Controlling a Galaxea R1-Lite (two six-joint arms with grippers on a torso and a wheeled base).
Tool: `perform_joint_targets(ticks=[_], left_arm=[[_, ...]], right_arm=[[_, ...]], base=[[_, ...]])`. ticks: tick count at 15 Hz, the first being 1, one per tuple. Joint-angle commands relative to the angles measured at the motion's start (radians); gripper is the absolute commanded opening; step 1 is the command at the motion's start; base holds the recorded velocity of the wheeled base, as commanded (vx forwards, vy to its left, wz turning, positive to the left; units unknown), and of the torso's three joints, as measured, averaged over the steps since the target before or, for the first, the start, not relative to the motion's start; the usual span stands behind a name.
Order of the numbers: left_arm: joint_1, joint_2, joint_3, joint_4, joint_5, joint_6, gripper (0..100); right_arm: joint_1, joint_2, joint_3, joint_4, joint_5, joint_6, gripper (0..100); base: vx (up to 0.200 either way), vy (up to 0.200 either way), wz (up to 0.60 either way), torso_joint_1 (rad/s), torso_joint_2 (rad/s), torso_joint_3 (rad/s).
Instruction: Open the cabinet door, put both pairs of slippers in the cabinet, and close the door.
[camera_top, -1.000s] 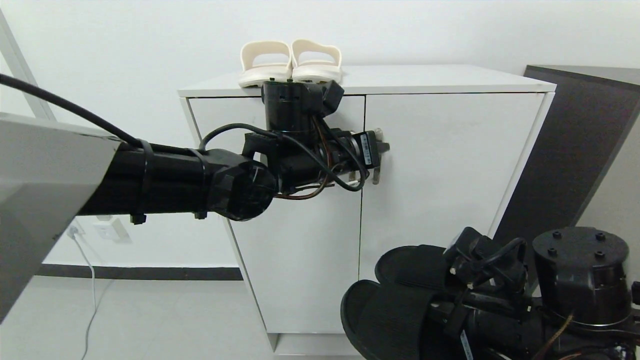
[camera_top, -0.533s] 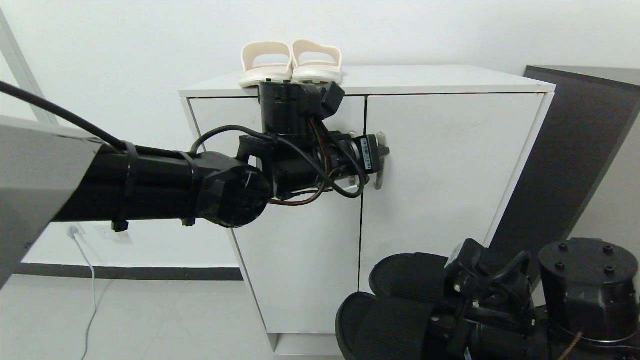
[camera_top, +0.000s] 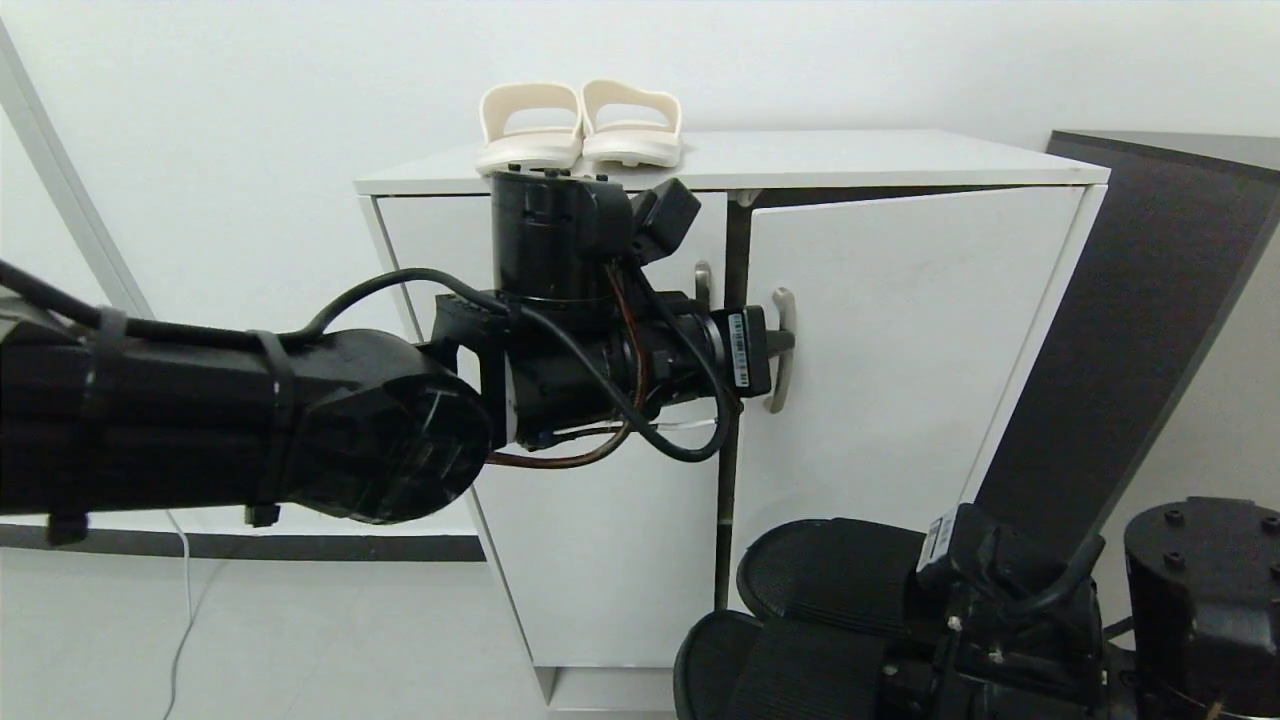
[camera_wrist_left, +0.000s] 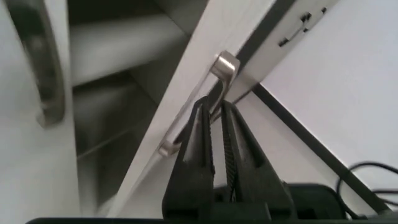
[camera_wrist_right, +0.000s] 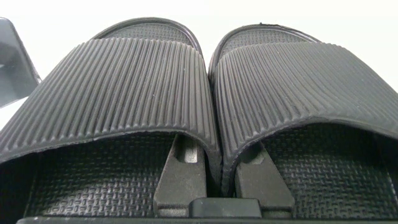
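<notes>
The left gripper, clamped on the handle, drew the right door from shut to ajar, while the black slippers sank slightly lower.

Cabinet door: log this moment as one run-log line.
right door: ajar | left pincer: shut on handle | right pincer: shut on black slippers | white slippers: on cabinet top

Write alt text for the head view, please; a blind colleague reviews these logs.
The left gripper grips the handle on the right door of a white cabinet; that door stands slightly ajar. A cream pair of slippers sits on the cabinet top, and low on the right the right gripper holds a black pair of slippers.
</notes>
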Motion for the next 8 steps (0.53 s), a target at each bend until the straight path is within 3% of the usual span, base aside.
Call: perform_joint_targets(ticks=[1,5,8], left_arm=[[-0.014,-0.079,0.051,-0.002,0.001,0.002,0],[-0.019,-0.153,0.121,-0.004,-0.001,-0.001,0],[0.022,-0.134,0.117,-0.039,-0.012,-0.004,0]], right_arm=[[0.008,-0.012,0.004,-0.001,0.000,-0.001,0],[0.022,-0.019,0.007,0.001,-0.002,-0.002,0],[0.025,-0.021,0.007,-0.001,-0.002,-0.005,0]], base=[[0.000,0.000,0.00,0.000,0.00,0.000],[0.000,0.000,0.00,0.000,0.00,0.000],[0.000,0.000,0.00,0.000,0.00,0.000]])
